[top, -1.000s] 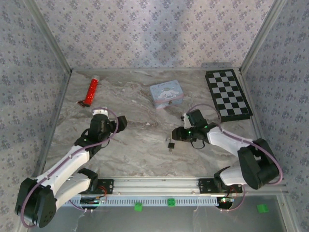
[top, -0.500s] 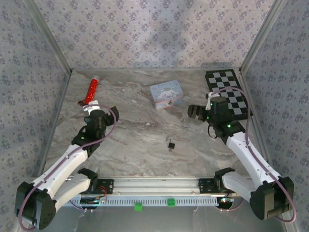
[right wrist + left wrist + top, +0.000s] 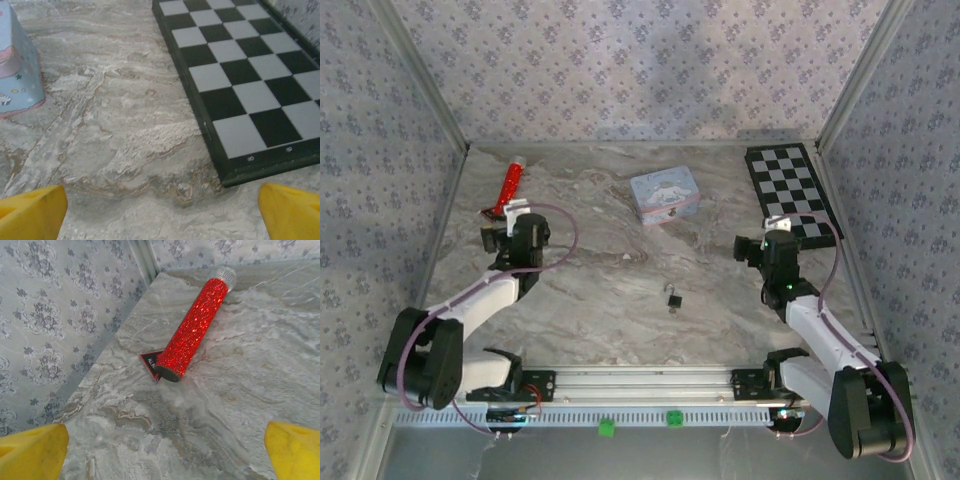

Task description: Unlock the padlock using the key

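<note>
Marble-look surface (image 3: 600,270) boxed in by floral-papered walls (image 3: 640,70). Left arm (image 3: 470,300) folded low, elbow near its base, forearm angled up the surface and inward to the right. Left fingers (image 3: 505,228) spread wide and gripping nothing, yellow tips at the bottom corners of the wrist view, aimed at the red tube (image 3: 195,325) lying just ahead. Right arm (image 3: 820,325) set along the right side, forearm angled up the surface. Right fingers (image 3: 752,247) parted wide and empty, near the closest corner of the chessboard (image 3: 250,75). Padlock (image 3: 674,298) on bare marble at centre, between the two arms and well apart from both. Key too small to tell from the padlock. Tin (image 3: 664,196) beyond it toward the back wall, cut down to one corner at the left edge of the right wrist view. Black label (image 3: 150,360) under the tube's near end, mostly hidden, print unreadable. Fingertips cropped by the frame edges in both wrist views.
</note>
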`<state>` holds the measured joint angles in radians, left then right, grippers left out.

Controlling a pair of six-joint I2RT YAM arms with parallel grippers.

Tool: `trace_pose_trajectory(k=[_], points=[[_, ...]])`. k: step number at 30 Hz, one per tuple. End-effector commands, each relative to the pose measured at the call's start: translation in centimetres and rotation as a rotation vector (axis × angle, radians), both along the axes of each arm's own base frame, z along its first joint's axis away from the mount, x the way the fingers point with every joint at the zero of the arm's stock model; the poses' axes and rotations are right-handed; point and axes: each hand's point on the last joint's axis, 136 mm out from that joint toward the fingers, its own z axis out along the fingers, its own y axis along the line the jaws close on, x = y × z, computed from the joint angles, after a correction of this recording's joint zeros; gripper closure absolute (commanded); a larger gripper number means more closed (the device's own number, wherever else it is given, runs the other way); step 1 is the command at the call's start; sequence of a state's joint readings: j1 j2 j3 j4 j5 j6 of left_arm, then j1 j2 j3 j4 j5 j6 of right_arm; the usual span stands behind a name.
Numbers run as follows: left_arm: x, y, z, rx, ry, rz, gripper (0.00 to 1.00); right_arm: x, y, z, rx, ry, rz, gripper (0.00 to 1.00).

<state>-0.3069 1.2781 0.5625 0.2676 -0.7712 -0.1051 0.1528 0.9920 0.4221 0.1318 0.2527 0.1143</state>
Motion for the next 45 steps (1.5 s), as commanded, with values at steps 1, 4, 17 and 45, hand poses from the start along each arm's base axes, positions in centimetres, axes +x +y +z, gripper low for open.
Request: trace_pose_trajectory(k=[1,4,17,45], points=[[0.8,0.2,-1.2,0.036,0.006,-0.027,0.0,1.0,-1.2,1.2,-0.066,-0.055,-0.042,0.01],[1.0,0.5,-3.0,0.007,-0.004,-0.05,0.0,1.2,-1.6,0.2,-0.079,-0.048,-0.061,0.01],[3.3,0.0,-4.7,-0.156,-0.088,-0.295,0.0,2.9,-0.9,-1.9,-0.147,-0.095,0.017,0.01],[3.7,0.8,-6.1,-0.222,-0.073,-0.295,0.0,6.7,-2.2,-4.8,-0.005,-0.101,0.098,0.01]])
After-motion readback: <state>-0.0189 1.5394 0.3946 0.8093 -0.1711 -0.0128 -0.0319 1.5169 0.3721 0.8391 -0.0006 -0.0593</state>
